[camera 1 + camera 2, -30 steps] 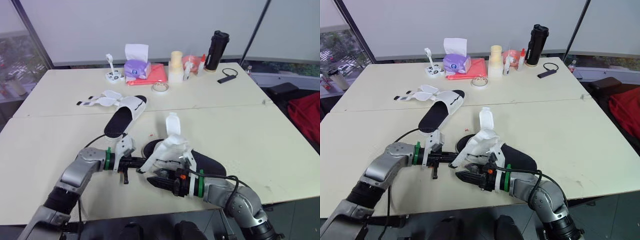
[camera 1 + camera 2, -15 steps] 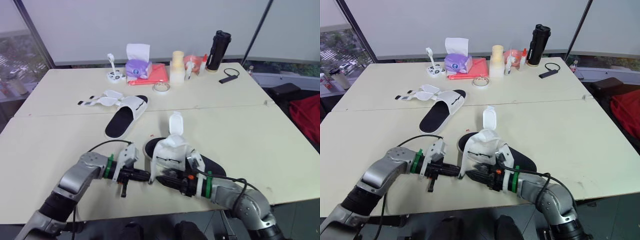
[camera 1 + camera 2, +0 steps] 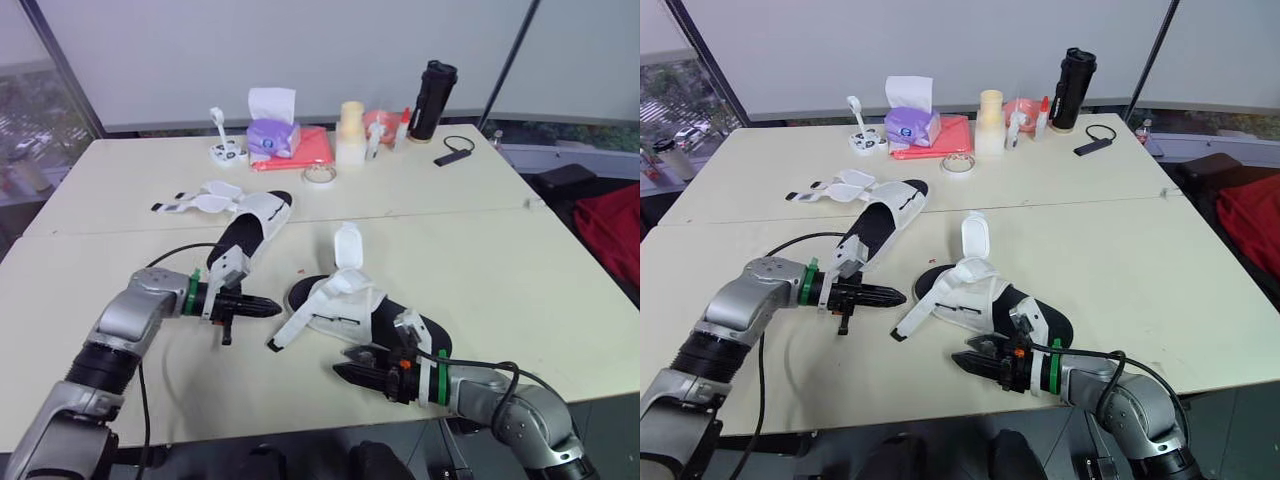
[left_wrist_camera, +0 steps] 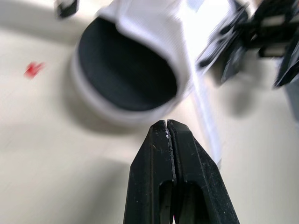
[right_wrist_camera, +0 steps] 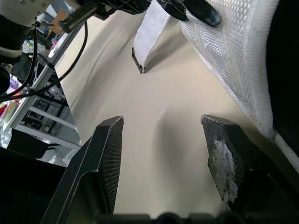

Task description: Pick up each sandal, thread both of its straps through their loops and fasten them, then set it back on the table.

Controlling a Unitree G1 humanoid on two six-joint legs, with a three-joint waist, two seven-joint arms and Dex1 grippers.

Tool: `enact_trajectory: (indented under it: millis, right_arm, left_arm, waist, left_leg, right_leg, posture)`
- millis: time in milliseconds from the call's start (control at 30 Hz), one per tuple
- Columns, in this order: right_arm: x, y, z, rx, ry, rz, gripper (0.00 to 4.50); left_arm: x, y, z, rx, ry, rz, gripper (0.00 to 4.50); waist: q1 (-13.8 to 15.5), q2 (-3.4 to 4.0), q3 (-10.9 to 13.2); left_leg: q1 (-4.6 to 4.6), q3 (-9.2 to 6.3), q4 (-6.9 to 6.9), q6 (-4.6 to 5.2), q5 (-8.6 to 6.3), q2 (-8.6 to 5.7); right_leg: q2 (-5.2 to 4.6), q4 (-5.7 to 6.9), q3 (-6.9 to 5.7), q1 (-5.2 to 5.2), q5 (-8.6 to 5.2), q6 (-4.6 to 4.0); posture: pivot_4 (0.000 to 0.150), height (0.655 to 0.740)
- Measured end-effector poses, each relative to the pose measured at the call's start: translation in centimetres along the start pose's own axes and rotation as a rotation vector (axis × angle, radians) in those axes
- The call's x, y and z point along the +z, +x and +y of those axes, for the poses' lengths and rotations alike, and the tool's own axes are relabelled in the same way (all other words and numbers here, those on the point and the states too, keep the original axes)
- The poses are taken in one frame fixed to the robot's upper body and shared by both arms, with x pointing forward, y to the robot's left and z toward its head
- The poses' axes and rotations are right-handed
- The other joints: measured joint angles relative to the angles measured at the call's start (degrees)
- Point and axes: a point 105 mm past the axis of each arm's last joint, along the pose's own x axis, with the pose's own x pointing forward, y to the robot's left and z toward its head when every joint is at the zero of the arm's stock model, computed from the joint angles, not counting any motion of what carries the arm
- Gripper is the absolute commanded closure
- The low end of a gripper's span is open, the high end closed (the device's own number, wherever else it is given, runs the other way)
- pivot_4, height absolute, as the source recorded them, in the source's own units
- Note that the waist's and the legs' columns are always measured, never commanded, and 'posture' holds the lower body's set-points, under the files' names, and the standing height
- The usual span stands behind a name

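The near sandal (image 3: 345, 300) lay on the table (image 3: 500, 260), toe to the robot's left — the left gripper (image 3: 275, 309), clenched and empty, just beside that toe, the right gripper (image 3: 345, 366), spread open, near its side.

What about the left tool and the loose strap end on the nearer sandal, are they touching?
Apart. The left eye view shows bare table between the shut left tool and the strap end of the nearer sandal.
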Motion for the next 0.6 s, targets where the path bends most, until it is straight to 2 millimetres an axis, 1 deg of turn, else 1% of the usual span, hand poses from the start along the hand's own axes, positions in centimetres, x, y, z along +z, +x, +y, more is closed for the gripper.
enact_trajectory:
  millis: [67, 133, 200, 300, 433, 500, 600]
  right_arm:
    - [0.1, 0.0, 0.0, -0.001, -0.001, -0.002, 1.72]
    - [0.0, 0.0, 0.0, -0.002, 0.0, -0.002, 1.72]
    - [0.0, 0.0, 0.0, -0.002, 0.001, -0.005, 1.72]
    - [0.1, -0.1, -0.1, -0.009, 0.004, -0.012, 1.72]
    - [0.2, -0.4, -0.3, -0.024, 0.009, -0.023, 1.72]
    - [0.3, -0.7, -0.5, -0.041, 0.013, -0.034, 1.72]
    - [0.4, -1.0, -0.6, -0.054, 0.015, -0.047, 1.72]
  left_arm:
    - [0.5, 0.8, 1.3, 0.028, 0.038, -0.022, 4.5]
    - [0.9, 2.2, 2.2, 0.042, 0.074, -0.054, 4.5]
    - [1.1, 3.2, 2.7, 0.044, 0.091, -0.071, 4.5]
    - [1.8, 4.1, 3.5, 0.046, 0.118, -0.082, 4.5]
    - [2.0, 5.3, 3.5, 0.012, 0.131, -0.082, 4.5]
    - [2.2, 5.9, 3.0, -0.034, 0.149, -0.074, 4.5]
    - [1.9, 6.3, 2.2, -0.1, 0.158, -0.052, 4.5]
  waist:
    - [0.3, -0.01, 0.0]
    - [0.2, -0.02, 0.0]
    - [0.0, -0.04, 0.0]
    - [-0.3, -0.04, 0.0]
    - [-0.2, -0.04, 0.0]
    - [-0.1, -0.04, 0.0]
    - [-0.1, -0.04, 0.0]
  left_leg:
    - [-0.02, -0.02, 0.09, 0.0, 0.0, -0.05]
    - [-0.04, 0.0, 0.16, 0.0, 0.0, -0.09]
    - [-0.05, 0.01, 0.15, 0.0, 0.0, -0.1]
    - [-0.04, -0.01, 0.07, 0.0, 0.0, -0.09]
    - [-0.04, -0.01, 0.07, 0.01, 0.0, -0.1]
    - [-0.04, -0.02, 0.07, 0.01, 0.0, -0.1]
    - [-0.04, -0.02, 0.07, 0.01, 0.0, -0.11]
  right_leg:
    - [-0.04, -0.01, -0.03, 0.07, 0.0, 0.0]
    - [-0.07, -0.02, -0.02, 0.09, 0.01, 0.03]
    - [-0.08, -0.02, 0.0, 0.07, 0.04, 0.07]
    - [-0.06, 0.02, -0.01, 0.02, 0.04, 0.07]
    - [-0.06, 0.03, -0.01, 0.02, 0.04, 0.07]
    - [-0.06, 0.03, -0.01, 0.03, 0.04, 0.07]
    - [-0.07, 0.03, -0.01, 0.04, 0.04, 0.07]
  posture:
    - [0.15, 0.74]
    - [0.15, 0.74]
    - [0.15, 0.74]
    - [0.15, 0.74]
    - [0.15, 0.74]
    - [0.15, 0.74]
    - [0.15, 0.74]
